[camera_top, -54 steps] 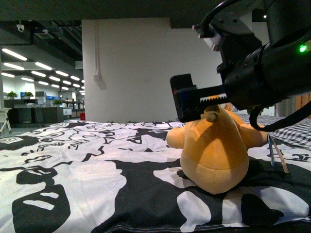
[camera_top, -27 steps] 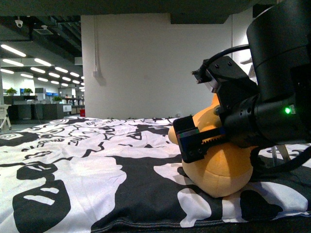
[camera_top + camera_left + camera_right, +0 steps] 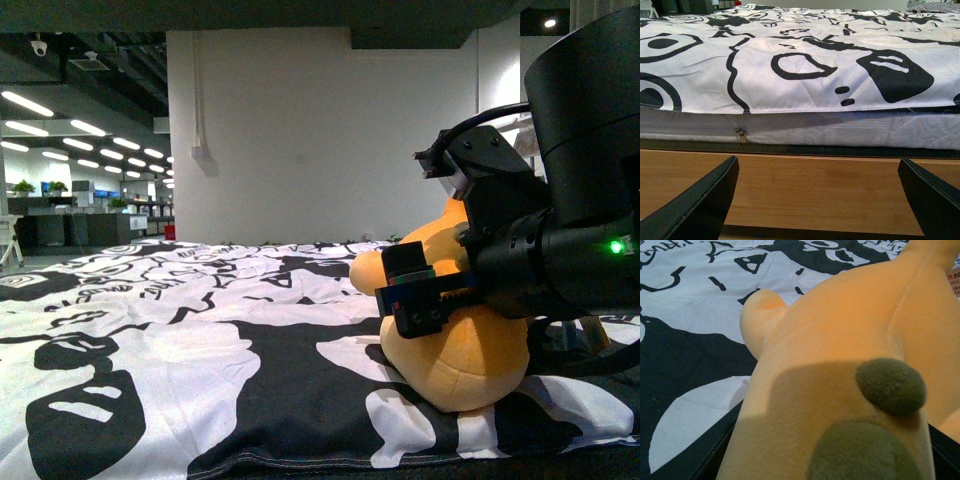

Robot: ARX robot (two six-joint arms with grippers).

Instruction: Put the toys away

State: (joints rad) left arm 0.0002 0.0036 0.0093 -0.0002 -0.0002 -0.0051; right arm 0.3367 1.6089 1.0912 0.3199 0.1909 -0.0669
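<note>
Right wrist view: toy (image 3: 840, 355), cropped label (image 3: 955, 282)

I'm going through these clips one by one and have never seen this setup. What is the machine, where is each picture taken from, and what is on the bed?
This is a robot with two arms, each ending in a two-fingered gripper. The wide picture comes from a camera on its body, looking forward. An orange-yellow plush toy sits on a bed with a black-and-white patterned cover, and the bulky black right gripper is down around it.

The other two pictures come from cameras on the wrists. The right wrist view is filled by the toy, with dark fingers wide on either side, so that gripper looks open. The left wrist view shows the left gripper open and holding nothing, facing the bed's wooden frame.
</note>
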